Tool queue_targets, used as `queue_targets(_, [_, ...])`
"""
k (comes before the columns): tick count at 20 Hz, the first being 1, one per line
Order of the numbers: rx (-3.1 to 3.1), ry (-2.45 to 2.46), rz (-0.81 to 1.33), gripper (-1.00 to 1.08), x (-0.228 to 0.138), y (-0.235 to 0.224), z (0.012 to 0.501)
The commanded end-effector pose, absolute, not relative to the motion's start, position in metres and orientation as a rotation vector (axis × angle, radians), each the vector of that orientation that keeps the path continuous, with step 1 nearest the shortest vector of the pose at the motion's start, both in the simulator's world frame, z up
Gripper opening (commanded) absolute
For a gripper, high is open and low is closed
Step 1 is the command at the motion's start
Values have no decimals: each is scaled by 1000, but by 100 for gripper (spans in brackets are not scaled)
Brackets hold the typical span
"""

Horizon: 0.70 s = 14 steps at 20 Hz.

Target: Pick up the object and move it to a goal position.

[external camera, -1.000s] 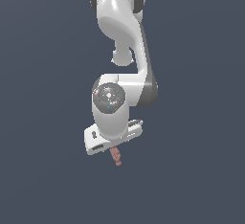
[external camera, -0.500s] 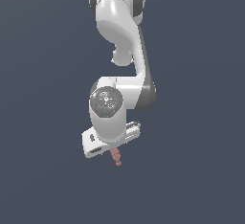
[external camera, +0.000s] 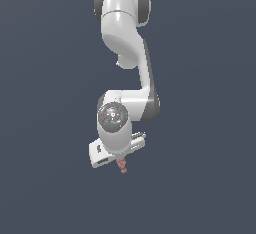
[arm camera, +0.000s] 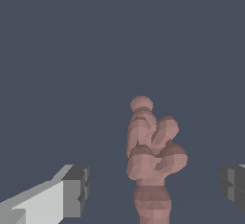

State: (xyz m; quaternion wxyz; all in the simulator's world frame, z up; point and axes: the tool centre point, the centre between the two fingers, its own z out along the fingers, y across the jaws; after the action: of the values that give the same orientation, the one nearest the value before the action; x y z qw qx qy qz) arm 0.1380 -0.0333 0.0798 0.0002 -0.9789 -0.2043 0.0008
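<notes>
The object (external camera: 122, 166) is a small reddish-pink bumpy piece, seen just below the white hand in the exterior view. In the wrist view the object (arm camera: 151, 157) stands between the two fingers, touching neither. My gripper (arm camera: 155, 188) is open, with one grey fingertip (arm camera: 76, 189) far to one side of the object and the other fingertip (arm camera: 233, 187) far to the other side. In the exterior view the gripper (external camera: 120, 160) is mostly hidden behind the hand.
The white arm (external camera: 125, 38) reaches down from the top of the exterior view. Everything around it is a uniform dark grey-blue surface with no other objects or edges showing.
The wrist and hand have come down lower over the object. The object has stayed in the same place.
</notes>
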Motion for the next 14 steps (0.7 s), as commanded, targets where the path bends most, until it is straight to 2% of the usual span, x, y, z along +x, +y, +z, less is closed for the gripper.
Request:
queue_targets(1, [-3075,-643,0,100,138,-33,74])
queue_targets(2, [-3075,-643,0,100,138,-33,73])
queue_targets(3, [-3075,-643,0,-100,138,-33,73])
queue_targets(14, [-3075,-643,0,-100,138,-33,73])
